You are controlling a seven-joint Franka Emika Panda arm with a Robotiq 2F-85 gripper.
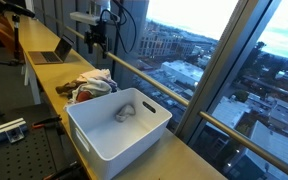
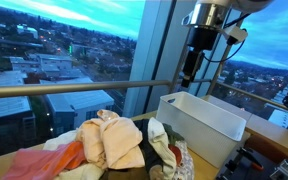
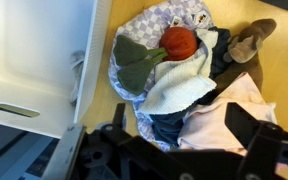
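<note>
White, grey, pink, red cloths (image 3: 176,88) heaped beside plastic bin (image 3: 34,50), pincer (image 3: 184,130) released above.

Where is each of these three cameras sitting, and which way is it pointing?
Exterior view: raised beyond the white bin, looking along the counter towards the laptop; the gripper hangs above the clothes pile.
Exterior view: low behind the clothes pile, facing the window; the gripper shows at upper right.
Wrist view: looks straight down on clothes pile and white bin; its dark fingers spread along the bottom edge.
Shared: all three show the white bin and the clothes pile.
</note>
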